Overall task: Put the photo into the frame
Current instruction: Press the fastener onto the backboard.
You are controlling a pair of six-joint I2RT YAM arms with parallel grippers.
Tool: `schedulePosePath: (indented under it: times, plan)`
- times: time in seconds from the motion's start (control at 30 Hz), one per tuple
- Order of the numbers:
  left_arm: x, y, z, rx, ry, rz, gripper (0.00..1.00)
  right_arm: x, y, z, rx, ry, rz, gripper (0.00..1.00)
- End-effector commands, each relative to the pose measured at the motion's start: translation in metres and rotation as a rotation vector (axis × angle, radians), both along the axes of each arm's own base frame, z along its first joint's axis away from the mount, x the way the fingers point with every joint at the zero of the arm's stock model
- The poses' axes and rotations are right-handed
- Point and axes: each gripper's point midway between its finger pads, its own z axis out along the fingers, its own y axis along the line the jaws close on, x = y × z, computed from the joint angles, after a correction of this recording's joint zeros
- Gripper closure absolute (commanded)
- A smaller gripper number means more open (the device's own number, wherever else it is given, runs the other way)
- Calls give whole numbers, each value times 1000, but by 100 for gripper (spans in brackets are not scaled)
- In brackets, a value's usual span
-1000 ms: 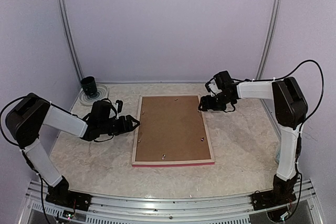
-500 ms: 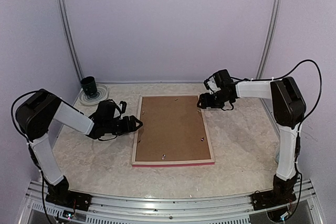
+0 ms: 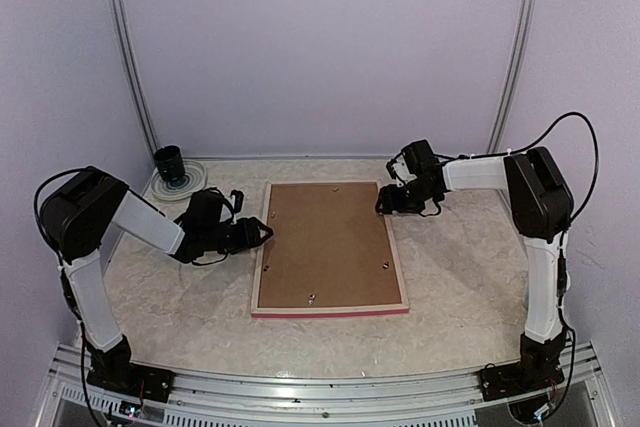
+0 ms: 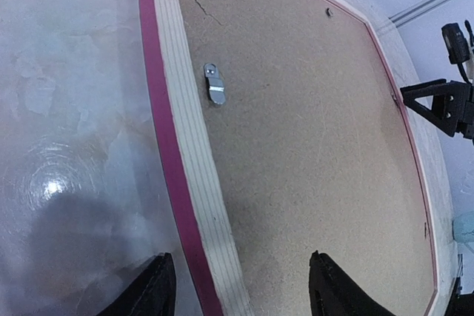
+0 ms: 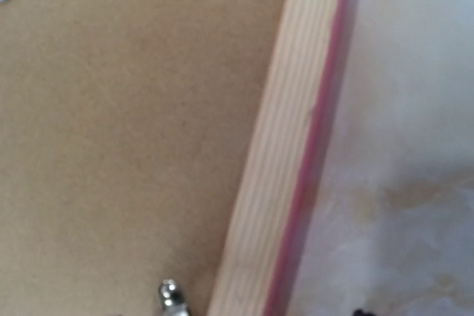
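1. Top view: the frame [image 3: 330, 308] lies face down with the backing board [image 3: 330, 242] fitted; photo not visible. Left gripper [image 3: 262, 234] is at its left rim, right gripper [image 3: 383, 203] at the far right corner.
2. Left wrist: fingers [image 4: 157, 294] apart, straddling the rim.
3. Right wrist: jaw state cannot be told. Judged step: seizing the frame. Next move needs an even grip on both sides.

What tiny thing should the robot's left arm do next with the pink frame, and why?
Probably lower the left pincer and shut it on the frame's left rail. Its fingers stand apart astride that rail, one over the table, one over the brown backing board, so it holds nothing yet. The frame lies face down, and the right pincer sits at its far right corner.
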Motion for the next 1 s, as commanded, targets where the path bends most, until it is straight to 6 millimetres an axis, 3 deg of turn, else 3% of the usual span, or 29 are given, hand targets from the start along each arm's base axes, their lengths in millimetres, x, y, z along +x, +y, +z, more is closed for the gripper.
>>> schedulePosePath:
  times: [0.0,0.1,0.37,0.97]
  plan:
    - [-23,15,-56,110,185,28,43,1,2,-4,-11,-8,-4,35]
    - [-23,13,-62,131,196,21,54,1,3,-3,-16,-14,0,35]
    - [-25,12,-71,175,224,15,67,2,4,0,-32,-28,-1,37]
    - [-27,9,-77,236,241,-1,67,-1,2,1,-56,-37,-4,48]
